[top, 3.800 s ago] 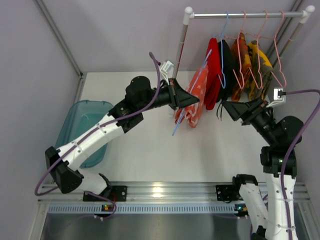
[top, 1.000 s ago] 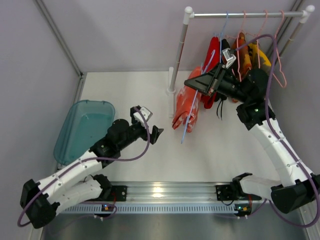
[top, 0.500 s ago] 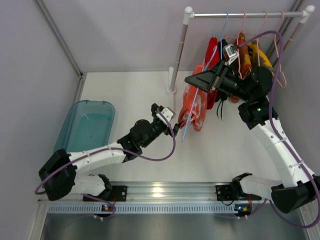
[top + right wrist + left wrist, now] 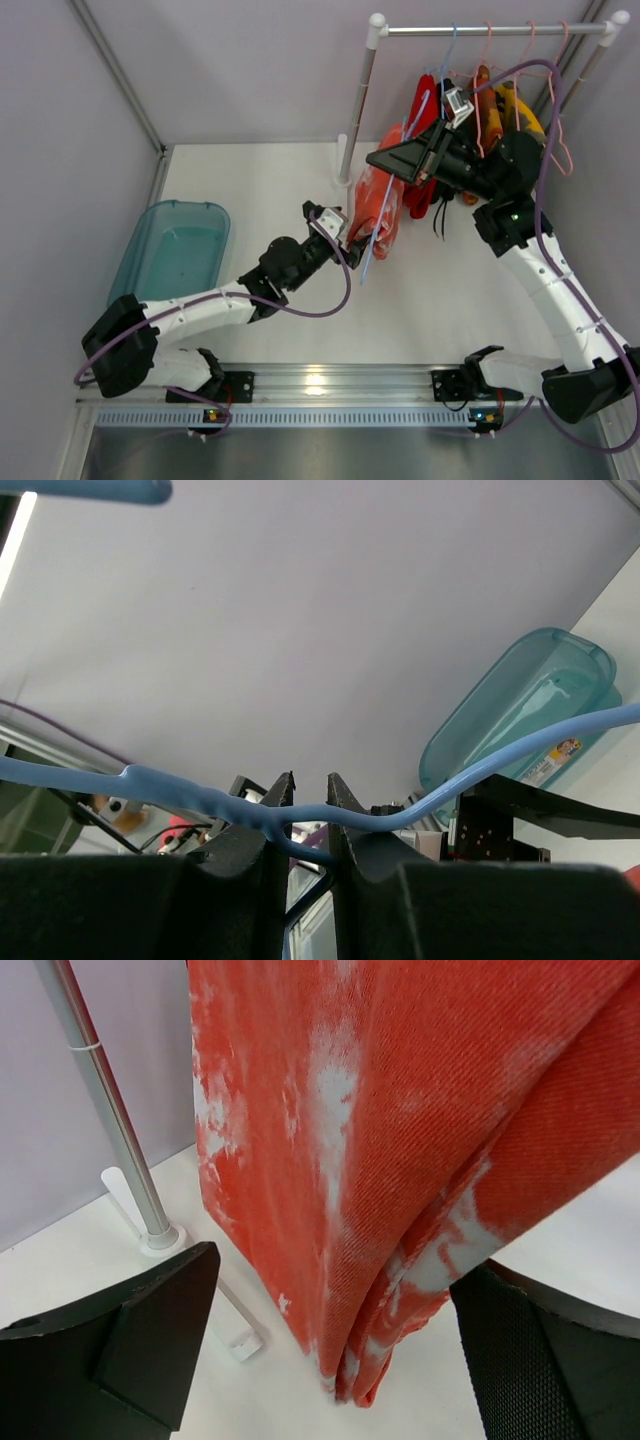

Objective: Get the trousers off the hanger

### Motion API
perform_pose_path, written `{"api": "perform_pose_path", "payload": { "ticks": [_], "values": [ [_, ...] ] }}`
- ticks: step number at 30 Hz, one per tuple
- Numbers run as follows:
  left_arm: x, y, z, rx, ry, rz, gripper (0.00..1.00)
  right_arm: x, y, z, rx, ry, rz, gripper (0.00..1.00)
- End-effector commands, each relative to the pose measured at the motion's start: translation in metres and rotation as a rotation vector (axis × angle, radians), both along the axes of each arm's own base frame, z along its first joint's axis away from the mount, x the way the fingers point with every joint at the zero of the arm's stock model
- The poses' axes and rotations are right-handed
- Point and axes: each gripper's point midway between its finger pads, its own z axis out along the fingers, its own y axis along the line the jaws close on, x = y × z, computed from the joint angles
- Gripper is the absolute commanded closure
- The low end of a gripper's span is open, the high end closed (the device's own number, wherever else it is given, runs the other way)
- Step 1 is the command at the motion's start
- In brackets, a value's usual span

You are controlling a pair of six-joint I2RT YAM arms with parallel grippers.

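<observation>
Hanging in folds are one blotched trousers (image 4: 378, 205) and one red trousers (image 4: 424, 118).

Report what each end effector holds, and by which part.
Right end effector: blue hanger, pinched on its wire beside the twist. Left end effector: nothing.

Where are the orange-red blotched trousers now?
Top view: the orange-red trousers hang right of centre, beside the rack's left post, facing the open left gripper.

Blotched orange-red cloth trousers (image 4: 380, 205) hang on a blue wire hanger (image 4: 368, 262) left of plain red cloth trousers (image 4: 416, 200); a teal plastic tub (image 4: 170, 265) lies far left on the table (image 4: 260, 190).
</observation>
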Motion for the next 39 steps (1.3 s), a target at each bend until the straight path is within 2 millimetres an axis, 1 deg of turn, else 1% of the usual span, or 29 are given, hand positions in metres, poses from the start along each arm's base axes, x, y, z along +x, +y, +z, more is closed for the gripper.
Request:
{"api": "perform_pose_path", "payload": {
  "ticks": [1,2,6,7,8,9,10,11,12,15,16,20,22,24,26,28,29,31,32,34,35,36,37,38,39],
  "values": [
    [-0.006,0.001,0.041,-0.118,-0.043,-0.016,0.01,-0.037,-0.008,0.077,0.120,-0.325,0.012,1.00],
    [0.000,0.000,0.042,-0.123,-0.033,0.011,0.01,-0.038,-0.008,0.078,0.120,-0.329,0.014,1.00],
    [0.001,-0.006,0.047,-0.142,-0.031,0.001,0.01,-0.039,-0.006,0.079,0.119,-0.333,0.020,1.00],
    [0.004,-0.006,0.047,-0.140,-0.031,0.015,0.01,-0.040,-0.006,0.081,0.121,-0.337,0.022,1.00],
    [0.009,-0.008,0.041,-0.125,-0.023,0.036,0.02,-0.041,-0.006,0.082,0.122,-0.340,0.023,1.00],
    [0.017,-0.004,0.047,-0.126,-0.039,0.082,0.04,-0.042,-0.006,0.083,0.123,-0.344,0.026,1.00],
    [0.021,-0.004,0.047,-0.123,-0.045,0.096,0.05,-0.044,-0.006,0.083,0.124,-0.347,0.029,1.00],
    [0.024,-0.004,0.048,-0.116,-0.061,0.107,0.10,-0.043,-0.006,0.082,0.124,-0.346,0.030,1.00],
    [0.026,-0.004,0.052,-0.120,-0.072,0.110,0.12,-0.045,-0.006,0.082,0.125,-0.350,0.032,1.00],
    [0.032,-0.004,0.050,-0.105,-0.077,0.137,0.20,-0.046,-0.006,0.079,0.122,-0.349,0.037,1.00],
    [0.036,-0.002,0.051,-0.106,-0.075,0.145,0.21,-0.047,-0.006,0.078,0.121,-0.348,0.039,1.00],
    [0.039,0.001,0.051,-0.115,-0.068,0.151,0.22,-0.049,-0.006,0.077,0.117,-0.347,0.044,1.00],
    [0.039,0.002,0.054,-0.127,-0.075,0.148,0.22,-0.049,-0.006,0.074,0.111,-0.339,0.050,1.00],
    [0.038,0.001,0.059,-0.137,-0.089,0.141,0.21,-0.050,-0.006,0.073,0.110,-0.332,0.055,1.00],
    [0.037,-0.001,0.070,-0.153,-0.119,0.124,0.24,-0.048,-0.005,0.069,0.107,-0.314,0.059,1.00],
    [0.038,-0.003,0.075,-0.160,-0.133,0.124,0.31,-0.047,-0.004,0.067,0.104,-0.310,0.058,1.00],
    [0.038,-0.003,0.079,-0.161,-0.148,0.124,0.42,-0.047,-0.004,0.066,0.101,-0.312,0.058,1.00],
    [0.037,-0.001,0.091,-0.169,-0.177,0.125,0.55,-0.046,-0.005,0.064,0.090,-0.315,0.054,1.00],
    [0.036,0.000,0.093,-0.155,-0.188,0.125,0.68,-0.046,-0.005,0.062,0.085,-0.314,0.051,1.00],
    [0.034,0.006,0.106,-0.165,-0.199,0.132,0.79,-0.042,-0.009,0.056,0.071,-0.293,0.034,1.00],
    [0.033,0.007,0.103,-0.146,-0.182,0.134,0.84,-0.039,-0.010,0.051,0.064,-0.277,0.026,1.00],
    [0.032,0.008,0.104,-0.141,-0.174,0.136,0.93,-0.035,-0.012,0.042,0.053,-0.255,0.012,1.00],
    [0.028,0.014,0.116,-0.159,-0.179,0.136,0.97,-0.033,-0.013,0.037,0.043,-0.249,0.004,1.00],
    [0.026,0.016,0.119,-0.164,-0.171,0.134,1.00,-0.031,-0.014,0.033,0.036,-0.243,-0.003,1.00],
    [0.024,0.018,0.118,-0.150,-0.158,0.130,1.00,-0.027,-0.019,0.028,0.027,-0.237,-0.022,1.00]
  ]
}}
